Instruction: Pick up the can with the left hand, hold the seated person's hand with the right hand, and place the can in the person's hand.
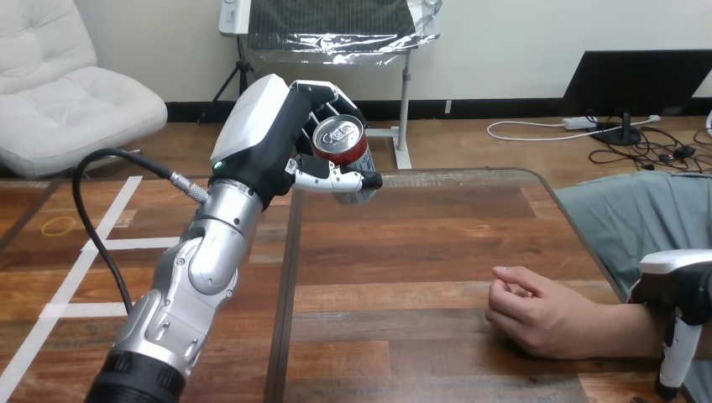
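While left hand grips can, person's hand rests.

This looks to me like a lab or test room. My machine left hand hangs by a wooden table, and white tape lines mark the tabletop just beside it.

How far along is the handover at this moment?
Done: the can is picked up, gripped in the left hand above the table. In hand: the right hand is at the wrist of the person's hand, which rests on the table; a hold is not confirmable. Left: carrying the can over and placing it in that hand.
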You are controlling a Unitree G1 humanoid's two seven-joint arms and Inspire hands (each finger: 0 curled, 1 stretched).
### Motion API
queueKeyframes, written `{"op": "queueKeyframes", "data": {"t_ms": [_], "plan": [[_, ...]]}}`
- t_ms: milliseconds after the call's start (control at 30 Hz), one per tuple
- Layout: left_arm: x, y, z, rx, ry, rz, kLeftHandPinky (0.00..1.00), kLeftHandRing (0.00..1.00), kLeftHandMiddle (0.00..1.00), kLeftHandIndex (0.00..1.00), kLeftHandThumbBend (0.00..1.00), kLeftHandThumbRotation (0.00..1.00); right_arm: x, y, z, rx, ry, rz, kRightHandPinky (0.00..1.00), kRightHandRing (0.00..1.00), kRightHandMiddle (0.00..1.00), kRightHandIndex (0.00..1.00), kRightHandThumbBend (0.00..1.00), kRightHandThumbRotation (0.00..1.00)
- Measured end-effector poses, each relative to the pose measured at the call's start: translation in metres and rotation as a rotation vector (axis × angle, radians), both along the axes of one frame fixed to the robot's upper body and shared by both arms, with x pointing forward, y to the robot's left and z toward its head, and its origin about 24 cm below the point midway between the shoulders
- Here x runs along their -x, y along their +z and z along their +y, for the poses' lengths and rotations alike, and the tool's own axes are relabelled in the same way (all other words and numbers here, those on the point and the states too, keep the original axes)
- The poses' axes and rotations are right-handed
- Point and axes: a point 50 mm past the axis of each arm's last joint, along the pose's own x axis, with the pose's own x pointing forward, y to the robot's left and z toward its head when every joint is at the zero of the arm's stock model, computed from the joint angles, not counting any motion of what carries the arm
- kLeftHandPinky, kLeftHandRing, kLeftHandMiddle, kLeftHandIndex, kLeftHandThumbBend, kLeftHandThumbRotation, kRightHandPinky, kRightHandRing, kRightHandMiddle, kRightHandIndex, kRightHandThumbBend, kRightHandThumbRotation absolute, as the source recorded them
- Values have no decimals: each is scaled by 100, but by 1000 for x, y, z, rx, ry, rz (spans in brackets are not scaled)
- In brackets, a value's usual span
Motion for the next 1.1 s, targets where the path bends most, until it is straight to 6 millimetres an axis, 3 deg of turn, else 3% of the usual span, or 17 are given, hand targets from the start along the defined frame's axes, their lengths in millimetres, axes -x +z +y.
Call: {"op": "queueKeyframes", "data": {"t_ms": [500,633,833,1100], "plan": [[0,-1,0,-3,1,3,32,38,45,51,59,0,-2,-4,2,-1,55,-13,38,47,57,69,72,0],[0,-1,1,-6,5,7,33,39,46,51,59,0,-2,-6,3,-6,58,-18,35,45,55,66,71,0],[0,-2,1,-14,13,13,33,39,46,51,59,0,-3,-8,5,-19,53,-24,37,49,58,62,70,0],[0,-3,2,-28,17,19,34,40,46,51,59,0,-3,-10,7,-30,50,-29,30,40,50,55,69,0]]}}
